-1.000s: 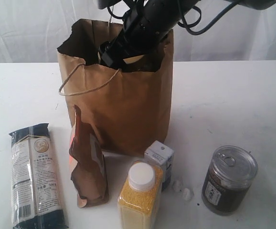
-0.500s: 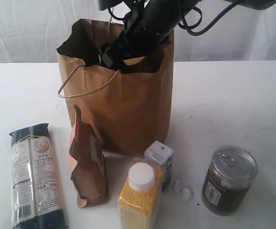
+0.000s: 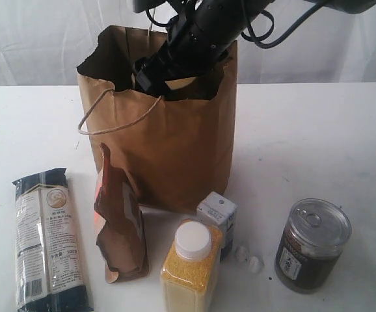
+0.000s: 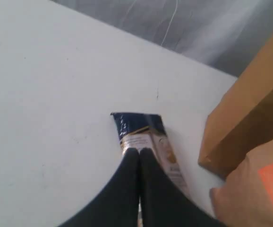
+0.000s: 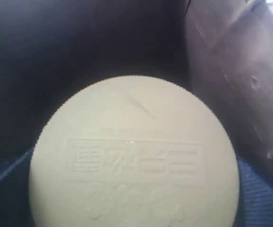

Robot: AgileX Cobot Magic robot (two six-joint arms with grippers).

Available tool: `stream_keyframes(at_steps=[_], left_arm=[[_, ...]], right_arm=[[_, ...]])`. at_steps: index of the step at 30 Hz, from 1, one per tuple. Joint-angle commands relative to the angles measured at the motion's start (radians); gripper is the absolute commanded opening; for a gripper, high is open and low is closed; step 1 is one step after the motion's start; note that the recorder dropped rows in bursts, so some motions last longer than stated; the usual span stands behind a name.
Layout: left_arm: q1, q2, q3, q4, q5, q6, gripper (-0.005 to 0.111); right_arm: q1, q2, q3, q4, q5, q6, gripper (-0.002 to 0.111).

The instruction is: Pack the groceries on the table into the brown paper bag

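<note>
Across the last second almost nothing on the table (image 3: 318, 143) has changed. At the left the noodle packet (image 3: 48, 237) lies flat where it was, and the pouch (image 3: 120, 227) beside it stands propped as before. In the middle, the cord handle (image 3: 116, 120) of the paper bag (image 3: 168, 156) has swung slightly, because the right arm reaching into the bag's mouth has shifted a little toward the left. To the right of the bag's foot, the grain bottle (image 3: 189, 266), the carton (image 3: 217, 214), the white crumbs (image 3: 250, 260) and the can (image 3: 313, 244) have not moved. So five groceries are still waiting outside, and only one item is on its way in.

The left gripper (image 4: 139, 150) does not show in the exterior view. Its wrist camera shows it held level, short of the top end of the noodle packet, fingers pressed together with nothing between them.

The right arm slants down from the upper right, and the right gripper (image 3: 159, 71) sits just inside the bag's rim. Its camera is filled by the pale round lid of the jar (image 5: 134, 156), very close. The jaws themselves are hardly visible, but they stand wide. Since the lid shows at rim height right under the gripper, I judge the jar is clasped and not yet let go.
</note>
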Motion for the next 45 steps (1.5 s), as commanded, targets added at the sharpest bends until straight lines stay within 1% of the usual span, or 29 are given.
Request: stream_keyframes(at_steps=[1,4,6,8,11,14,16,19,22,29,31,33,35,36,37,39,41,45], left_arm=[[-0.006,-0.003,0.006,-0.086,-0.089,-0.064,0.000],[-0.006,-0.003,0.006,-0.110,-0.106,-0.107,0.000],[-0.006,-0.003,0.004,-0.166,-0.109,-0.153,0.000],[-0.010,-0.003,-0.025,-0.182,-0.106,-0.143,0.000],[-0.032,-0.003,-0.101,-0.201,-0.080,-0.020,0.000],[-0.070,0.049,-0.195,-0.291,-0.046,0.130,0.000],[-0.095,0.129,-0.265,-0.361,0.019,0.243,0.000],[-0.127,0.273,-0.397,-0.465,0.112,0.455,0.000],[-0.130,0.437,-0.536,-0.535,0.154,0.639,0.000],[-0.130,0.848,-0.852,-0.622,0.137,0.845,0.000],[-0.130,0.963,-0.919,-0.703,0.135,0.894,0.000],[-0.130,1.059,-0.962,-0.805,0.144,0.984,0.000],[-0.130,1.159,-1.008,-0.968,0.170,1.124,0.000],[-0.130,1.195,-1.026,-1.051,0.191,1.195,0.000],[-0.130,1.245,-1.053,-1.118,0.233,1.311,0.000],[-0.130,1.312,-1.089,-1.205,0.301,1.443,0.000],[-0.139,1.370,-1.126,-1.244,0.341,1.523,0.000],[-0.173,1.473,-1.197,-1.246,0.380,1.618,0.000]], right_arm=[[-0.007,-0.016,-0.007,0.018,-0.024,0.009,0.074],[-0.007,-0.016,-0.007,0.018,-0.024,0.009,0.074],[-0.007,-0.016,-0.007,0.018,-0.024,0.009,0.074],[-0.007,-0.016,-0.007,0.018,-0.016,0.009,0.074],[-0.007,-0.016,-0.007,0.018,-0.002,-0.015,0.074],[-0.007,-0.016,-0.007,0.016,0.004,-0.030,0.074],[-0.007,-0.016,-0.007,0.016,0.006,-0.038,0.074],[-0.007,-0.016,-0.007,0.016,0.001,-0.042,0.074],[-0.007,-0.016,-0.007,0.016,0.003,-0.047,0.074],[-0.007,-0.016,-0.007,0.016,0.038,-0.068,0.074],[-0.007,-0.016,-0.007,0.016,0.047,-0.068,0.074],[-0.007,-0.016,-0.007,0.016,0.051,-0.068,0.074],[-0.007,-0.016,-0.007,0.016,0.055,-0.070,0.074],[-0.007,-0.016,-0.007,0.016,0.055,-0.072,0.074],[-0.007,-0.016,-0.007,0.016,0.054,-0.078,0.074],[-0.007,-0.016,-0.007,0.016,0.054,-0.095,0.074],[-0.007,-0.016,-0.007,0.018,0.048,-0.111,0.074],[-0.007,-0.016,-0.007,0.018,0.026,-0.120,0.074]])
